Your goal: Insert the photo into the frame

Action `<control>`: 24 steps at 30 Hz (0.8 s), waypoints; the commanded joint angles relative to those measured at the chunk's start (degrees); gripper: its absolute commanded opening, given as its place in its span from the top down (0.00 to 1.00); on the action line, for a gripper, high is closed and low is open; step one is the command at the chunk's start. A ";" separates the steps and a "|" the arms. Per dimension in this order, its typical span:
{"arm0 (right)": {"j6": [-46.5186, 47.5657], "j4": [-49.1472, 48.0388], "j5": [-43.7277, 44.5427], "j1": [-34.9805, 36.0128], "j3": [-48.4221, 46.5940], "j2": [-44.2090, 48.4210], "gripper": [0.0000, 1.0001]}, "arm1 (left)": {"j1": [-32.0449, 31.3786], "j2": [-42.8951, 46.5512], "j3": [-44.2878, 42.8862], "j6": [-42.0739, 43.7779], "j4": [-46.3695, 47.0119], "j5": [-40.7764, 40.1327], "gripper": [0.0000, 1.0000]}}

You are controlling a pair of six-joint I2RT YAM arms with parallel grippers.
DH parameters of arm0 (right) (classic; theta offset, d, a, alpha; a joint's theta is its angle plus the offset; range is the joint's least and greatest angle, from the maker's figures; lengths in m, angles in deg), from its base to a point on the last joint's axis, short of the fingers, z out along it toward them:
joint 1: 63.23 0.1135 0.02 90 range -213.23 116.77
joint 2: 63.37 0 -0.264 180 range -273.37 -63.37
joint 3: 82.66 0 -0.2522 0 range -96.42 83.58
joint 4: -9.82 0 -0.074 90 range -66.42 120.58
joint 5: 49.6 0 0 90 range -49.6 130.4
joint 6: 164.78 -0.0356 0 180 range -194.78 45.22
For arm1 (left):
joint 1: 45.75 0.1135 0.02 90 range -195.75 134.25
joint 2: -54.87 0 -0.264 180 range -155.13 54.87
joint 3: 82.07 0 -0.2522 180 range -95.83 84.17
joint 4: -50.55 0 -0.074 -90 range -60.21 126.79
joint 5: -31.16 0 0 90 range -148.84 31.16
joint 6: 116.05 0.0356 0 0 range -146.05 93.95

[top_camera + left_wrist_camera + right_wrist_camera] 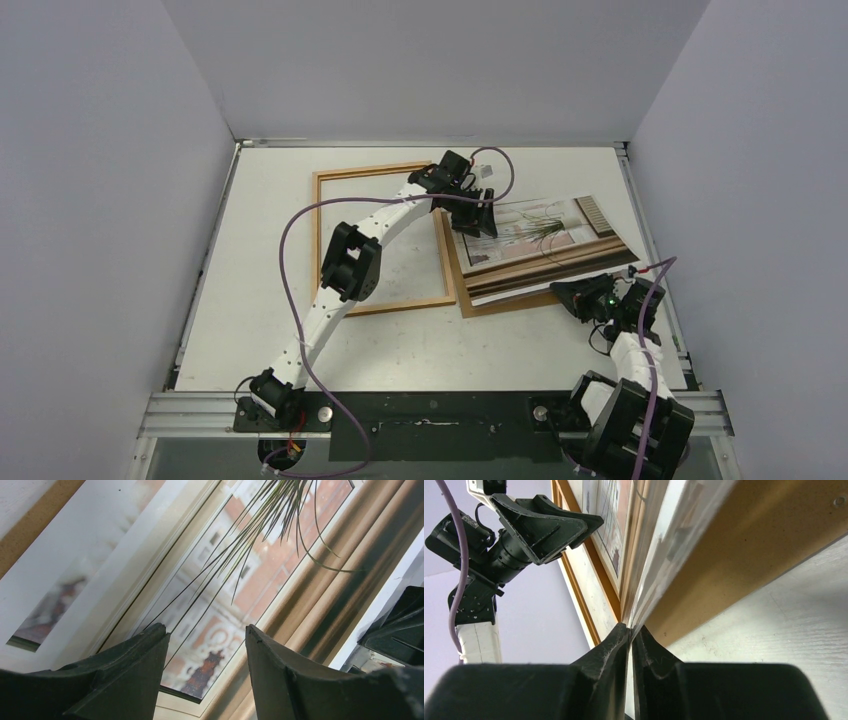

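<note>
— So, where is the photo (pixel 545 232)?
— On the brown panel (pixel 734 565), right of the frame (pixel 385 306) on the bench (pixel 430 345).
— And the arms?
— The right end effector (pixel 630 630) pinches its near edge. The left end effector (pixel 206 635) hovers above it, jaws partly apart, empty.

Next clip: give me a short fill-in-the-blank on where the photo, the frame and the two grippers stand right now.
1. The right gripper is shut on the near edge of the ____.
2. The left gripper hangs over the photo with its jaws ____.
3. In the top view, the photo lies to the ____ of the frame, not inside it.

Missing words: photo; open; right.
</note>
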 commanded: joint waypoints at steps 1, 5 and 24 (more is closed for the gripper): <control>1.29 1.83 0.39 0.86 -3.55 1.98 0.91 | 2.10 -5.69 2.23 2.63 -9.02 -9.92 0.41; 0.86 1.99 0.10 1.44 -4.72 2.20 0.85 | 2.36 -5.78 2.07 2.35 -9.02 -9.60 0.42; -0.28 0.60 -0.78 4.68 -5.64 2.29 0.83 | 3.21 -6.52 2.06 1.06 -8.66 -8.96 0.42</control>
